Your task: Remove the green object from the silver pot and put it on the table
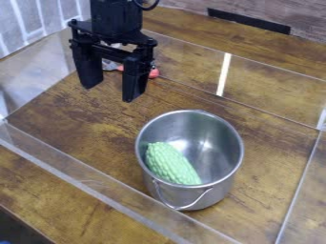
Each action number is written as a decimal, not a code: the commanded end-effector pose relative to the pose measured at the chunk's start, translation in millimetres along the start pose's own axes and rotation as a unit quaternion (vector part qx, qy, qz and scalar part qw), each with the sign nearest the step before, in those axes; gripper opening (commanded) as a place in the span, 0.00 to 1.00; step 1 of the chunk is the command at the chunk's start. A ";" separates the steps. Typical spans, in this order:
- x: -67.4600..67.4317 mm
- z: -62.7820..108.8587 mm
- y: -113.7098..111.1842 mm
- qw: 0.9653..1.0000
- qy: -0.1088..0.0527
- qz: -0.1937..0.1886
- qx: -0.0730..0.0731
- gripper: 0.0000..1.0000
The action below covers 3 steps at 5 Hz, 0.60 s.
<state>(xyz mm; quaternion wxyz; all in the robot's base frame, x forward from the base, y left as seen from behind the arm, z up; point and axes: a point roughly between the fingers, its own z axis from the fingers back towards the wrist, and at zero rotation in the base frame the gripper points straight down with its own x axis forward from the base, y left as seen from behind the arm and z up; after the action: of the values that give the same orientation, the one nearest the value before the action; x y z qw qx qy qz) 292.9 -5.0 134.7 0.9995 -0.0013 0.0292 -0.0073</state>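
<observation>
The silver pot (192, 155) stands on the table (76, 114) at the lower right of the camera view, its thin wire handle hanging down its near side. Inside it lies the green object (170, 164), a bumpy light-green toy vegetable resting against the pot's left inner wall. My gripper (111, 88) hangs pointing down over the table to the upper left of the pot, well apart from it. Its black fingers (132, 84) stand wide open with nothing between them.
A red-handled tool (148, 71) lies on the table just behind the gripper, mostly hidden by it. Clear acrylic walls (227, 74) border the tabletop at the back, left and front. Bare wood lies left of the pot.
</observation>
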 end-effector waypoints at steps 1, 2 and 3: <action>-9.1 -17.9 -8.9 1.000 0.014 0.012 0.000 1.00; -5.1 -31.6 -22.5 0.999 0.016 0.052 -0.002 1.00; -1.5 -16.7 -35.5 0.990 0.000 0.137 -0.010 1.00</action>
<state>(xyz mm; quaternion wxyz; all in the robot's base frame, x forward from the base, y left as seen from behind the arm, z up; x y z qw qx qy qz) 282.0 -38.0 97.4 0.9891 0.0008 0.0661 0.1313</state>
